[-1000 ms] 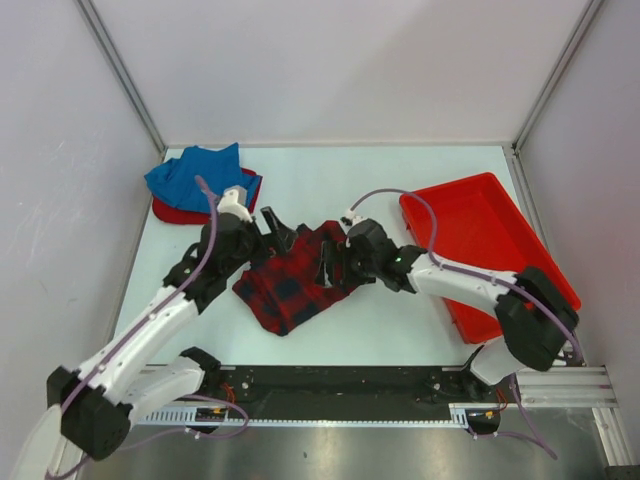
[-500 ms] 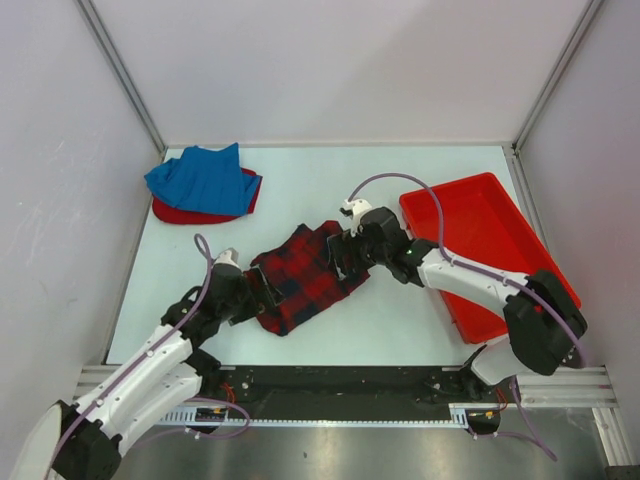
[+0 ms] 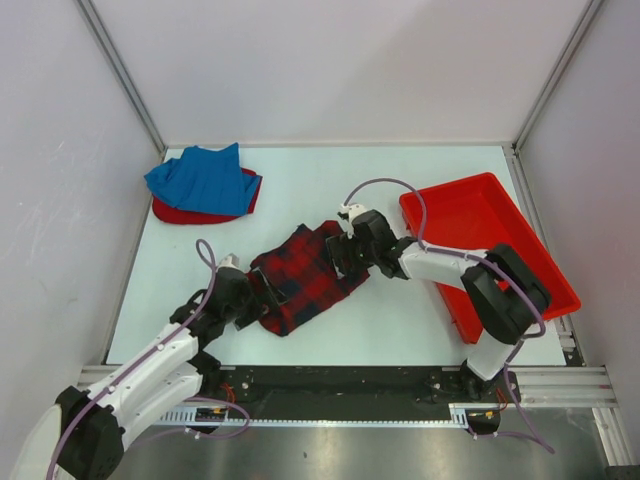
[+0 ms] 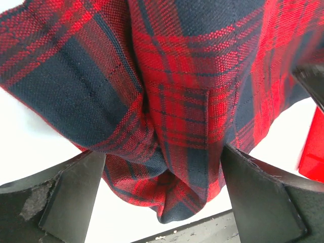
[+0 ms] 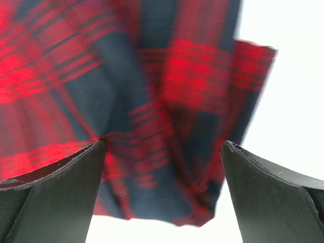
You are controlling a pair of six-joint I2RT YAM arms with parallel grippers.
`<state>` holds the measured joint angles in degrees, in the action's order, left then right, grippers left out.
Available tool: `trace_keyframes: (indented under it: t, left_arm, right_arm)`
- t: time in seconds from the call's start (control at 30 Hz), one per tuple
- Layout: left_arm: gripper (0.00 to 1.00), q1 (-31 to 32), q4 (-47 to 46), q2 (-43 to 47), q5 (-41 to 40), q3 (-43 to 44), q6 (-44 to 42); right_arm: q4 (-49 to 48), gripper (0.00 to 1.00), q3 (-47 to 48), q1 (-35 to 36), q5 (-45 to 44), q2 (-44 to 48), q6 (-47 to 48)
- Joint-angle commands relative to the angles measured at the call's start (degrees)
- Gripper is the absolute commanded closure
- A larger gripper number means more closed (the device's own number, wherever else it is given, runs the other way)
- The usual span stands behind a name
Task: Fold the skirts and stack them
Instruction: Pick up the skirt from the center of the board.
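Plaid skirt [image 3: 305,275]: one, mid-table. Blue skirt [image 3: 200,180] atop red skirt [image 3: 172,213]. Left gripper [image 3: 266,296], right gripper [image 3: 336,264] spread wide, straddling plaid.

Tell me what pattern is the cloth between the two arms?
Red-and-navy plaid; the skirt shows best in the left wrist view.

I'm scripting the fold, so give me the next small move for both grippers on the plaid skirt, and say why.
Probably close both grippers. The left gripper sits at the near-left edge of the plaid skirt, and the right gripper at its far-right edge. Each wrist view shows the jaws open with bunched cloth between them, so neither holds it yet. Gripping comes before any lift or fold.
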<state>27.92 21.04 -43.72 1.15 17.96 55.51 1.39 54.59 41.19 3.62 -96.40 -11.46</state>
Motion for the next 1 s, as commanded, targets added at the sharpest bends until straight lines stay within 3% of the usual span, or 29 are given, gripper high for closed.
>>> trace_keyframes:
  t: [0.0, 0.13, 0.27, 0.33, 0.47, 0.63, 0.87, 0.97]
  left_arm:
    - [0.0, -0.5, -0.47, 0.65, -0.97, 2.26, -0.04]
    - [0.0, -0.5, 5.05, 1.63, -5.09, 5.15, -0.93]
    - [0.0, -0.5, 16.29, -0.13, -8.71, 8.76, 0.39]
    - [0.0, -0.5, 16.76, -1.36, -8.44, 8.24, 0.57]
    - [0.0, -0.59, 11.32, -2.94, -4.76, 3.51, 2.5]
    - [0.0, -1.29, -2.02, -6.63, -1.59, -0.11, 3.12]
    - [0.0, -3.4, -7.67, -16.2, -2.2, 1.29, 0.92]
    - [0.19, -3.4, -9.08, -21.56, -2.12, 3.48, -0.92]
  right_arm:
    - [-4.82, 0.0, 4.03, -1.2, -9.05, -4.66, 0.57]
    - [-2.53, 0.0, 4.83, -0.85, -8.9, -7.66, -1.54]
    - [-2.0, 0.0, 4.83, 4.15, -11.61, -8.28, -0.67]
    - [-2.18, 0.0, 4.83, 7.49, -13.55, -8.36, 0.47]
    - [-1.74, 0.0, 4.74, 7.86, -13.11, -8.28, -1.97]
    - [1.69, 0.01, 4.65, 7.42, -13.99, -7.66, -2.07]
    - [3.09, 0.0, 3.69, 5.4, -14.25, -7.58, -4.0]
    - [3.01, 0.0, 3.33, 5.3, -13.64, -7.31, -4.27]
